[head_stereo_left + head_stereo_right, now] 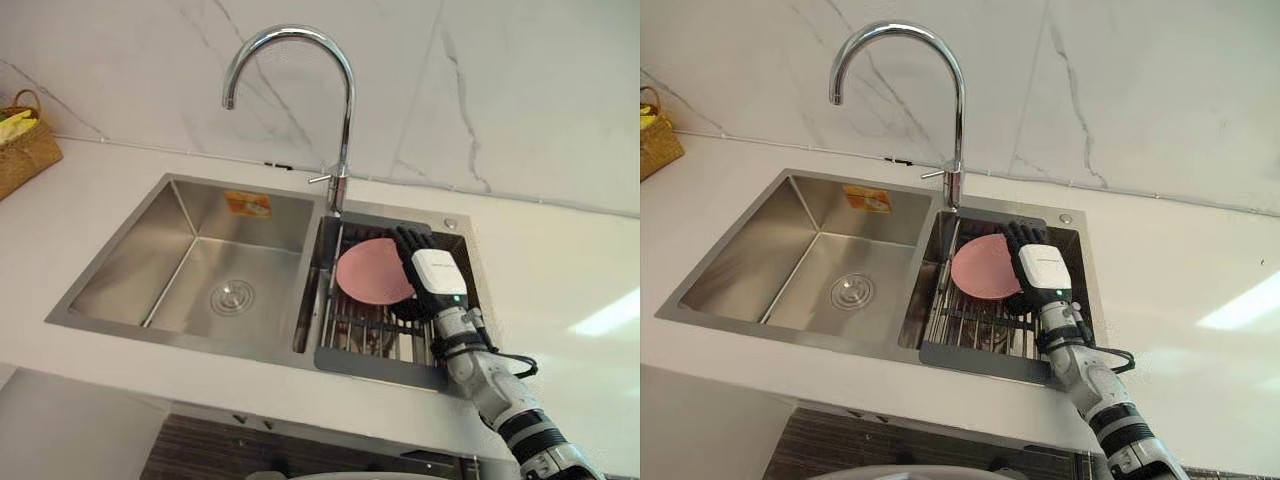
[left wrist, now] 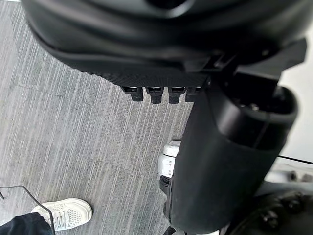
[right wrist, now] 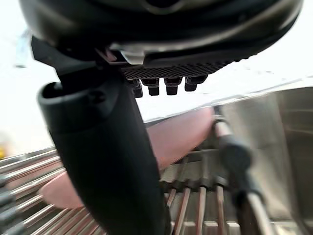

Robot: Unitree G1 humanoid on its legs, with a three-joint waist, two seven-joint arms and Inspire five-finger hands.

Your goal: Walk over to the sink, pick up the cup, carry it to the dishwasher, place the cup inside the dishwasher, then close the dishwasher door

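Observation:
A pink plate (image 1: pixel 372 272) lies on the wire rack (image 1: pixel 370 335) in the sink's right basin, seen as a round pink shape. My right hand (image 1: pixel 438 272) reaches down over the rack at the plate's right edge, fingers straight, open and closed on nothing. In the right wrist view the plate (image 3: pixel 181 134) lies on the bars just past the thumb (image 3: pixel 98 147); I cannot tell if hand and plate touch. My left hand (image 2: pixel 161 68) hangs above a grey floor, fingers relaxed and holding nothing.
A tall chrome faucet (image 1: pixel 345 130) stands behind the divider between the basins. The left basin (image 1: pixel 200 270) is bare steel with a drain. A woven basket (image 1: pixel 25 145) sits at the counter's far left. A person's white shoe (image 2: pixel 63 213) is on the floor.

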